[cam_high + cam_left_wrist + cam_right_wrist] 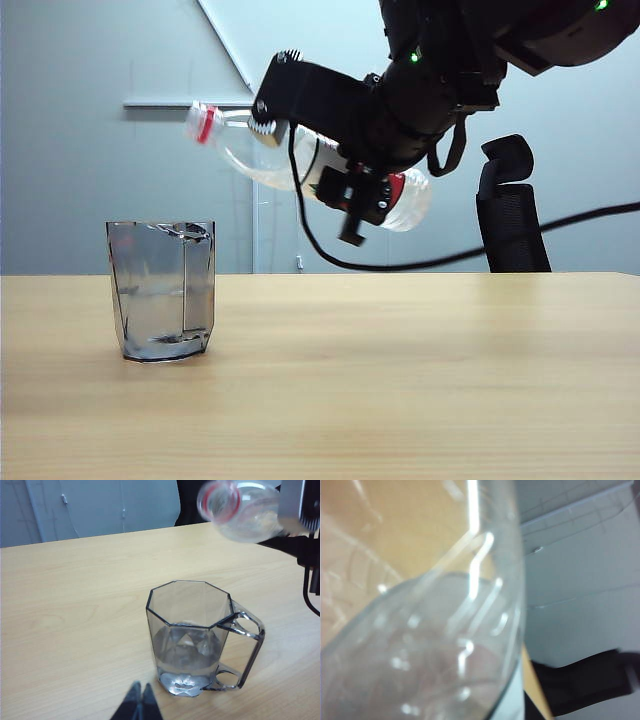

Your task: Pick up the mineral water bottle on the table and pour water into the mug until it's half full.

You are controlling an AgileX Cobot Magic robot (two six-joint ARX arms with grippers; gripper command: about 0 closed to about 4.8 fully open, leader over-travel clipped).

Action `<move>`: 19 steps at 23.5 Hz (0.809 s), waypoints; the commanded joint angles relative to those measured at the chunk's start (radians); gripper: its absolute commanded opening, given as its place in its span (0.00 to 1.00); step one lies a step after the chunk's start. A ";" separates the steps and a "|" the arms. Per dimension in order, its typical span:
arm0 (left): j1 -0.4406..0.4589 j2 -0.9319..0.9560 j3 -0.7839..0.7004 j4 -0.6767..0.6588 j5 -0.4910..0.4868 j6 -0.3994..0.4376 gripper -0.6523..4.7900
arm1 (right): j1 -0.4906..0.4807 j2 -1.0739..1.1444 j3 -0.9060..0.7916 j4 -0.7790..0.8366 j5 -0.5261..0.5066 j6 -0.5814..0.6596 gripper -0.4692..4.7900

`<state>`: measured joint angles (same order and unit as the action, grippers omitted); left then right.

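R gripper [300, 135] clamped on mineral water bottle [250, 150], tipped near level, neck at 10 o'clock, faceted mug [161, 290] w/ water [186, 647] on table [400, 380], L gripper [138, 702] tips together, holding nothing, mug at its 1 o'clock

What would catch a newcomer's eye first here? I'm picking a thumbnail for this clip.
The mineral water bottle stands out first: the right gripper holds it tipped nearly level in the air, its red-ringed mouth toward the mug but short of it. Next comes that faceted smoky mug, upright at the table's left, partly filled with water. The left gripper, shut, hovers just before the mug.
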<state>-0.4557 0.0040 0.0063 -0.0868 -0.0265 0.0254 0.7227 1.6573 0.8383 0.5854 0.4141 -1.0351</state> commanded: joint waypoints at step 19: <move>0.223 0.002 0.003 0.014 0.005 -0.003 0.12 | -0.126 -0.167 -0.243 0.255 -0.215 1.231 0.57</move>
<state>-0.2573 0.0040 0.0063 -0.0864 -0.0223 0.0254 0.5980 1.5040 0.6159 0.7300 0.2272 0.1341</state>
